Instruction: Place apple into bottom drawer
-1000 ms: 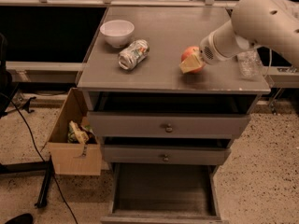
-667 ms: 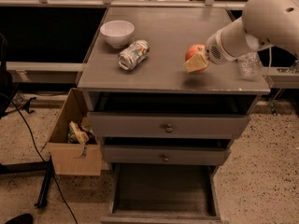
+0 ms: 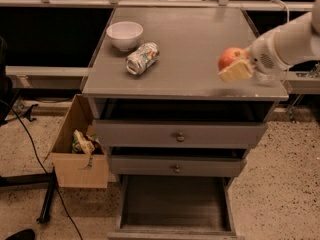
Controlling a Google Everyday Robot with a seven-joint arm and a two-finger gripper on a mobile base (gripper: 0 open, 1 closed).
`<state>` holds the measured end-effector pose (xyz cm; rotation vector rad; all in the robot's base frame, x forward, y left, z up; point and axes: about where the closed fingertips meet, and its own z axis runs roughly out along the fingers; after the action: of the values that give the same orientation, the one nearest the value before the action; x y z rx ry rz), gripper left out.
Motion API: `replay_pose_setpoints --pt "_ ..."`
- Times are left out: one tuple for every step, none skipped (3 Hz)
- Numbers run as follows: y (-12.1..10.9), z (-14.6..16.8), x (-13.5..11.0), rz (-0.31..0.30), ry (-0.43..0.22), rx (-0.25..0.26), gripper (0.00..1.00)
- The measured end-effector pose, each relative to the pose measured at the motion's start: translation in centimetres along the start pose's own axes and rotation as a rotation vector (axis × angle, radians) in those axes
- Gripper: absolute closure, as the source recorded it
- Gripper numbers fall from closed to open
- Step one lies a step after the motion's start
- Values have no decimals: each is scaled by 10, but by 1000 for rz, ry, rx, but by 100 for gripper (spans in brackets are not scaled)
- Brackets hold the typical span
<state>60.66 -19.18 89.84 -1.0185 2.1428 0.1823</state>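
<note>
The red-orange apple (image 3: 228,56) is held in my gripper (image 3: 231,64), which is shut on it over the right part of the grey cabinet top (image 3: 185,39). A tan finger (image 3: 236,72) shows below and in front of the apple. My white arm reaches in from the right edge. The bottom drawer (image 3: 175,200) is pulled open low in the view, well below and left of the apple. Its flat grey floor is bare.
A white bowl (image 3: 125,34) and a crushed can (image 3: 142,58) sit on the left of the cabinet top. Two upper drawers with round knobs (image 3: 180,137) are nearly shut. A cardboard box (image 3: 80,149) with trash stands left of the cabinet, and a cable lies on the floor.
My gripper has moved to the right across the cabinet top with the apple in it, toward the right edge.
</note>
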Motion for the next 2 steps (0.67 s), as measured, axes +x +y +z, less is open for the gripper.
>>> replay_pose_setpoints --pt "0 -31 25 -130 7 -98 100" --pt "5 -28 26 -163 15 -109 100"
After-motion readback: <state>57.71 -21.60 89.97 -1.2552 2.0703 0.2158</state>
